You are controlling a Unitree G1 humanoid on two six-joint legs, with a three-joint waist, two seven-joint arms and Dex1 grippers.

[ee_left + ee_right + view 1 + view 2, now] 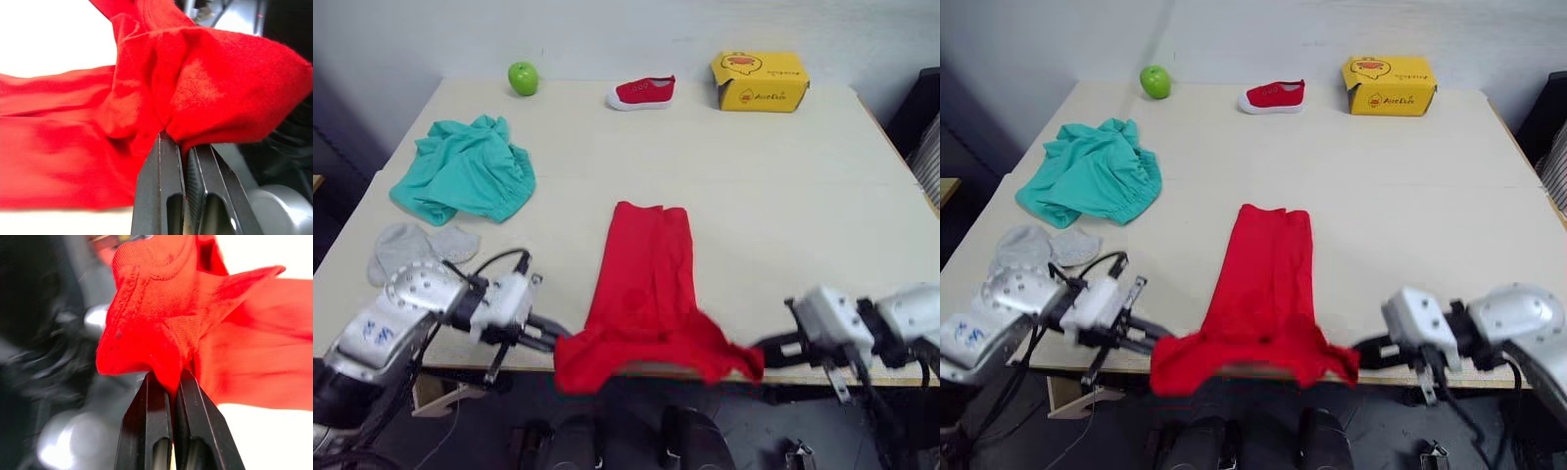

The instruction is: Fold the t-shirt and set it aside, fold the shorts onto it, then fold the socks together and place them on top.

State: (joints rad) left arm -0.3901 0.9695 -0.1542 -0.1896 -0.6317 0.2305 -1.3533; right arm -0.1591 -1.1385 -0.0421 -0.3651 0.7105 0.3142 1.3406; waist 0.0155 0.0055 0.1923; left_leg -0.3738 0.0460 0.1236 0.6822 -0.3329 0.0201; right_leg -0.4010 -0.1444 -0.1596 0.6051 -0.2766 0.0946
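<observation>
- T-shirt (644,284): a narrow red strip stretched between both grippers at the near table (783,186) edge.
- Left gripper (185,147) is clamped on one near corner.
- Right gripper (171,382) pinches the other.
- Shorts (465,171) and socks (416,245) lie beyond the left gripper.

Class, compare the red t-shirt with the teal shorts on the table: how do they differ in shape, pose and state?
The t-shirt lies as a long narrow strip overhanging the near table edge; the shorts sit bunched, wholly on the table. The left gripper and right gripper each pinch a t-shirt corner; the shorts lie untouched. Both are soft, wrinkled garments.
</observation>
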